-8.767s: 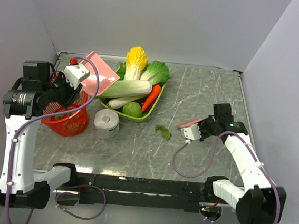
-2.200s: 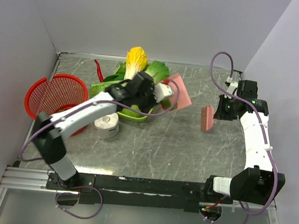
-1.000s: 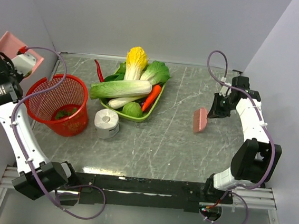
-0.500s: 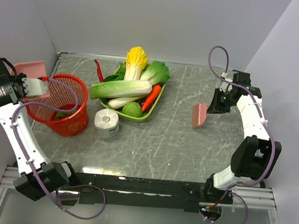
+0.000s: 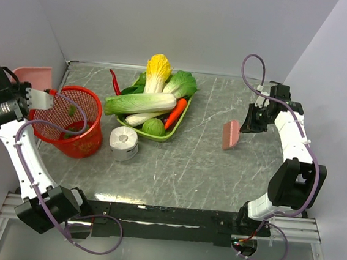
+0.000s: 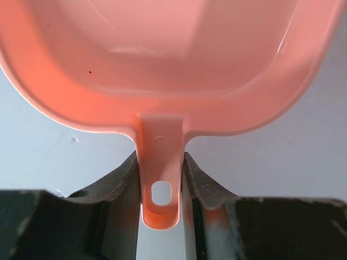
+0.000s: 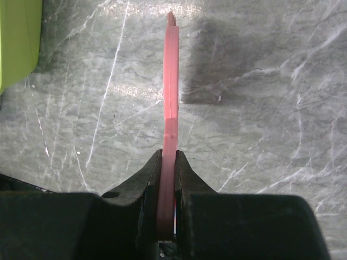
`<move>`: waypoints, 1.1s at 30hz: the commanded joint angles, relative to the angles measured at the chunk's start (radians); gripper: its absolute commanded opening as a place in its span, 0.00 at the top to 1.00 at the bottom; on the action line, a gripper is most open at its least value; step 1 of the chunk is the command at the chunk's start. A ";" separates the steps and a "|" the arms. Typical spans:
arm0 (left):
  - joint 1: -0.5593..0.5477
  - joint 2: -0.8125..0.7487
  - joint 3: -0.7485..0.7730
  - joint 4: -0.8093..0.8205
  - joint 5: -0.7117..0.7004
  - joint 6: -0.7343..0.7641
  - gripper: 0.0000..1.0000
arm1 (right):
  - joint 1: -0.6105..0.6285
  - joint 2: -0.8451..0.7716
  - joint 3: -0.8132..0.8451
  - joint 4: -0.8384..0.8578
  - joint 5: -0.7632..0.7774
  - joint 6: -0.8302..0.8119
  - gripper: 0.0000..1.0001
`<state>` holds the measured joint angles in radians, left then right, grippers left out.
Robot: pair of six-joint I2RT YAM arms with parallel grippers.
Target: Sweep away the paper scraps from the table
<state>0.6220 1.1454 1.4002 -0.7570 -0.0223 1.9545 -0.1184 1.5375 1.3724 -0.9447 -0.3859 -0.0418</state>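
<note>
Left gripper (image 6: 160, 181) is clamped on the dustpan (image 6: 162, 54) handle, with the pan raised just beside the basket (image 5: 94, 100) rim, apparently for tipping. The pan interior shows empty. Green scraps (image 5: 71, 110) sit inside the basket. Right gripper (image 7: 169, 162) pinches the brush (image 7: 171, 81), lifted off the table (image 7: 260, 81), likely parked.

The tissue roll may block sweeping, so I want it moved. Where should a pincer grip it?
Probably from straight above: the tissue roll stands on end, core up, so one finger drops into the core, one outside. The red basket crowds its left.
</note>
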 commanded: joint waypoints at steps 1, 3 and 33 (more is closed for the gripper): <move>-0.001 -0.013 -0.007 0.084 0.047 0.000 0.99 | -0.006 -0.054 0.014 0.012 0.004 0.007 1.00; 0.001 -0.012 -0.012 0.102 0.061 -0.026 0.99 | -0.006 -0.056 0.014 0.011 0.005 0.003 1.00; -0.734 0.128 0.301 0.036 0.407 -1.276 0.99 | -0.007 -0.270 0.131 0.086 0.004 -0.102 1.00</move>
<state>-0.0357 1.2629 1.6684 -0.6781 0.2989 0.8082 -0.1184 1.3746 1.4425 -0.9371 -0.3870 -0.1009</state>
